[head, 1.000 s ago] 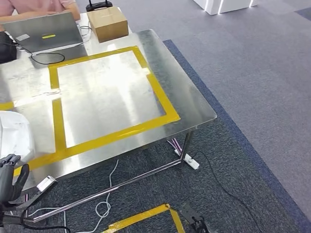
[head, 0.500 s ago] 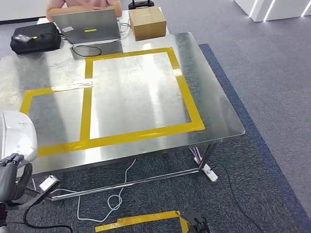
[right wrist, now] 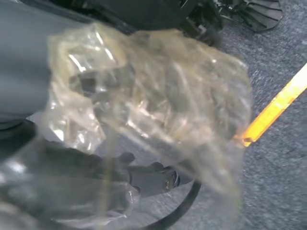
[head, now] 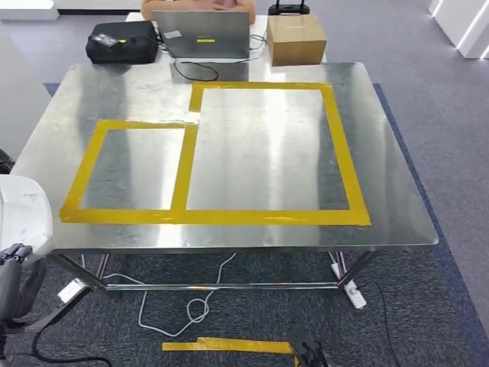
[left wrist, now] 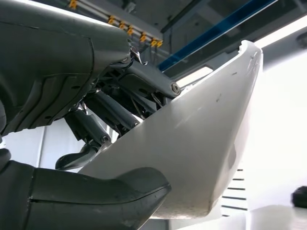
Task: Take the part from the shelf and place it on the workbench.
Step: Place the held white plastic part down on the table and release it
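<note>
Left hand (left wrist: 90, 129) clamped on the white part (left wrist: 203, 143): thumb under the shell, dark fingers (left wrist: 108, 112) over its upper face, curved edge jutting beyond the fingertips. From the head view the part (head: 23, 210) sits low beside the near-left corner of the steel workbench (head: 392, 176), not yet over the top.

Right hand (right wrist: 119, 177) hangs toward the carpet, wrapped in crinkled clear plastic film (right wrist: 152, 96); cannot tell how its fingers lie.

Judgement: carry stage, placement pending. To do it well, lift the shell above the table edge first, then carry it forward past the fingertips to inside the yellow tape rectangle (head: 86, 172), the nearer one. Lower it flat, and part thumb and fingers only once it rests.

Person seated at laptop (head: 202, 34) on far side.
</note>
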Robot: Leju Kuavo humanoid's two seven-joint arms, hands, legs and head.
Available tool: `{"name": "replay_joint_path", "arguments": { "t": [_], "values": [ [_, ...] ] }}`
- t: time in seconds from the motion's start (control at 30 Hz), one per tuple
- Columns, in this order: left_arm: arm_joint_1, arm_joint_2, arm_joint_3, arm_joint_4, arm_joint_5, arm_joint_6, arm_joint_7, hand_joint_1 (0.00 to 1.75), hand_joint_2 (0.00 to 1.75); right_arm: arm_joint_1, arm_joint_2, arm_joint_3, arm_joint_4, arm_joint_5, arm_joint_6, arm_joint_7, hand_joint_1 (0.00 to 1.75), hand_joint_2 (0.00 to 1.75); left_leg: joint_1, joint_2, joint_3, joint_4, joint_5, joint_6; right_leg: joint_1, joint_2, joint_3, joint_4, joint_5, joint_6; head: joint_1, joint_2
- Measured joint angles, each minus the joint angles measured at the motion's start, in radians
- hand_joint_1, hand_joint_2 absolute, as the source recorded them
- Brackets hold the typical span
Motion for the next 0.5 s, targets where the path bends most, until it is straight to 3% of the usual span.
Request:
{"name": "replay_joint_path", "arguments": {
  "t": [0.07,0.13,0.17,0.2,0.23,0.3,0.33,0.4,0.5],
  "values": [
    [-0.003,0.000,-0.001,0.000,0.000,0.000,-0.001,1.75,1.75,-0.001,0.000,0.000,0.000,0.000,0.000,-0.003,0.00,0.00,0.003,-0.021,0.001,-0.003,0.001,0.013,-0.004,0.061,-0.046,0.096,-0.054,0.006,0.006,0.000],
    [-0.006,0.001,-0.003,0.000,-0.003,-0.002,-0.002,1.75,1.75,0.003,0.000,0.000,0.000,-0.004,0.001,-0.005,0.00,0.00,0.002,-0.039,0.001,-0.002,0.000,0.020,-0.004,0.103,-0.124,0.241,-0.110,0.005,0.009,0.000],
    [-0.006,0.001,-0.006,0.000,-0.005,-0.004,-0.005,1.75,1.75,0.005,0.000,0.000,0.001,-0.008,0.004,-0.006,0.00,0.00,0.001,-0.048,0.002,-0.002,-0.001,0.022,-0.004,0.110,-0.154,0.287,-0.115,0.003,0.010,0.000],
    [-0.008,0.002,-0.010,0.000,-0.008,-0.007,-0.009,1.75,1.75,0.007,0.000,0.000,0.001,-0.011,0.007,-0.006,0.00,0.00,0.000,-0.057,0.004,-0.002,-0.002,0.022,-0.004,0.112,-0.166,0.291,-0.098,0.001,0.010,0.000],
    [-0.010,0.002,-0.016,0.000,-0.011,-0.010,-0.014,1.75,1.75,0.007,0.000,0.000,0.001,-0.014,0.012,-0.007,0.00,0.00,-0.001,-0.065,0.006,-0.002,-0.003,0.021,-0.004,0.112,-0.158,0.254,-0.062,-0.002,0.010,0.000],
    [-0.021,0.004,-0.034,0.000,-0.014,-0.015,-0.026,1.75,1.75,0.004,0.000,0.000,0.001,-0.017,0.021,-0.008,0.00,0.00,-0.003,-0.076,0.011,-0.001,-0.007,0.016,-0.003,0.115,-0.105,0.113,0.021,-0.010,0.010,0.000],
    [-0.028,0.006,-0.044,0.001,-0.015,-0.018,-0.031,1.75,1.75,0.001,0.000,0.000,0.001,-0.017,0.024,-0.008,0.00,0.00,-0.004,-0.080,0.011,0.001,-0.008,0.012,-0.002,0.117,-0.079,0.055,0.043,-0.013,0.010,0.000],
    [-0.041,0.009,-0.062,0.003,-0.015,-0.022,-0.037,1.75,1.75,-0.003,0.000,0.000,0.001,-0.018,0.030,-0.008,0.00,0.00,-0.007,-0.083,0.008,0.006,-0.010,0.009,-0.002,0.121,-0.057,0.008,0.053,-0.013,0.010,0.000],
    [-0.052,0.014,-0.077,0.006,-0.015,-0.025,-0.038,1.75,1.75,-0.003,0.000,0.000,0.001,-0.018,0.032,-0.008,0.00,0.00,-0.005,-0.082,0.007,0.006,-0.008,0.013,0.000,0.126,-0.057,0.004,0.056,-0.011,0.010,0.000]
  ]
}}
